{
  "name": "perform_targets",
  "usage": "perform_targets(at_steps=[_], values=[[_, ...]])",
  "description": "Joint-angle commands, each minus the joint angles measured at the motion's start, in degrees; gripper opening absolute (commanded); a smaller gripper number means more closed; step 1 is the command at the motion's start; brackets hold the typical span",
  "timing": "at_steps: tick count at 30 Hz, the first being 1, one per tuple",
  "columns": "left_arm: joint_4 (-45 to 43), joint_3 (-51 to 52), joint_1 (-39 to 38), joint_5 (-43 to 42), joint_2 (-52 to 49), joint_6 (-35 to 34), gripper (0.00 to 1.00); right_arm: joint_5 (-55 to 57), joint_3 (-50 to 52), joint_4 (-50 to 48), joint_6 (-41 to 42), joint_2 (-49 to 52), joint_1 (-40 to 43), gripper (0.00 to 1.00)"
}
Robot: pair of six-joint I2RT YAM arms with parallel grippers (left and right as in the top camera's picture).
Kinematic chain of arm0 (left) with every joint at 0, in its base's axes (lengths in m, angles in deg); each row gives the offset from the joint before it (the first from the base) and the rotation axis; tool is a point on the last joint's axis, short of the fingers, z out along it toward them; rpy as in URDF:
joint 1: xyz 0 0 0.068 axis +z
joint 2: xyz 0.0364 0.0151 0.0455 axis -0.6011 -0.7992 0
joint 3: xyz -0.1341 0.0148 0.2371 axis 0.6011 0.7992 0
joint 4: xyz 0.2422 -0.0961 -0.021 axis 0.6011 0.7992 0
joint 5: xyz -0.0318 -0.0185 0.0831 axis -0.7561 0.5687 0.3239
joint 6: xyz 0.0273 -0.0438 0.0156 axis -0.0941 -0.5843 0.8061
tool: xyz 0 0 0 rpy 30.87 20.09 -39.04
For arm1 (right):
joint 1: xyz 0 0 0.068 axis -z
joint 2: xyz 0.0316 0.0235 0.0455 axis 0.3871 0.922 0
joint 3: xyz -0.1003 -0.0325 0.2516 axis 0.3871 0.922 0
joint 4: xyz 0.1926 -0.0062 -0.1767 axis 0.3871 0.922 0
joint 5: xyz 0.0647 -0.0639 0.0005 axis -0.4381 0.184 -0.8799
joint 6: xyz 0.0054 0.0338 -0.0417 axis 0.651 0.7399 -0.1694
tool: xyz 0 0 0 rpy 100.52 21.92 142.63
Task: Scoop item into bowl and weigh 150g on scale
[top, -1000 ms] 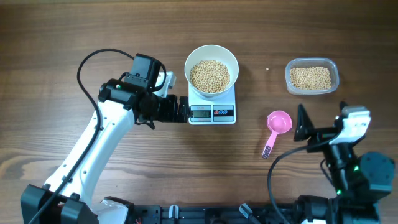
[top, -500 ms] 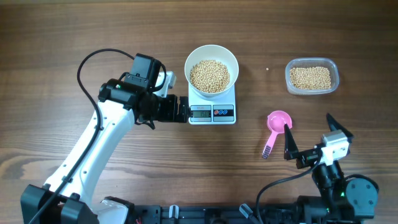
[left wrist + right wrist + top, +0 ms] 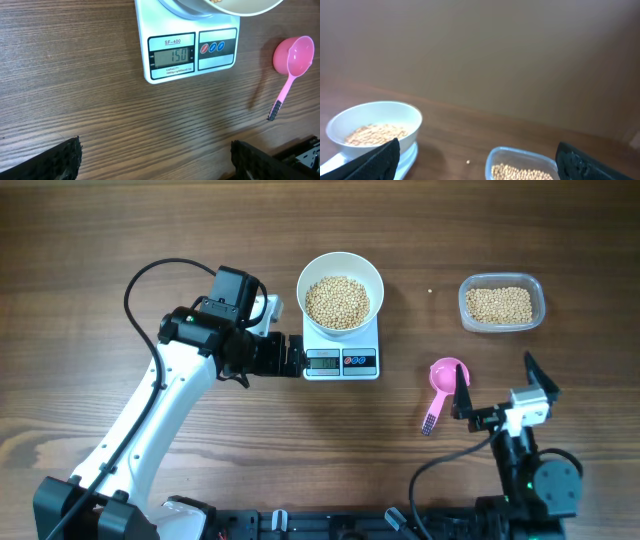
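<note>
Wood-grain bench (image 3: 150, 220), plain tan wall (image 3: 480, 50) behind. Beans (image 3: 337, 301) fill the bowl (image 3: 303, 280) on the scale (image 3: 341, 362). Left end effector (image 3: 293, 355) stays spread beside it; right end effector (image 3: 497, 385), also spread, sits further left than a second ago

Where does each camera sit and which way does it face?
Overhead: above the table, straight down on bowl, scale, tub, scoop; left tool and right tool show.
Left wrist: left of the scale, angled down at its display and the scoop; own fingers at bottom corners.
Right wrist: low at the table's near side, level toward bowl and tub; own fingers at bottom corners.
Shared: both wrist views catch the bowl on the scale.
</note>
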Motion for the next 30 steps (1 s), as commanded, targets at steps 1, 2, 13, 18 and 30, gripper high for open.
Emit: perform_targets(at_steps=[1,2,13,18,30], values=[[-0.2,0.1,0.2,-0.3,-0.4,1.1,1.00,2.6,5.0,-4.6,-0.4,-0.8,-0.2,1.00],[-0.2,0.1,0.2,-0.3,-0.4,1.1,1.00,3.2,5.9,-5.6,0.4,-0.8,-0.2,1.00],[-0.2,0.1,0.2,-0.3,-0.4,1.1,1.00,4.6,7.6,-2.4,-1.1,-0.8,0.6,1.00],[-0.2,0.1,0.2,-0.3,-0.4,1.1,1.00,4.4,7.6,-2.5,-2.9,-0.8,2.4,1.00],[-0.2,0.1,0.2,-0.3,-0.4,1.1,1.00,4.4,7.6,-2.6,-2.7,-0.8,2.4,1.00]])
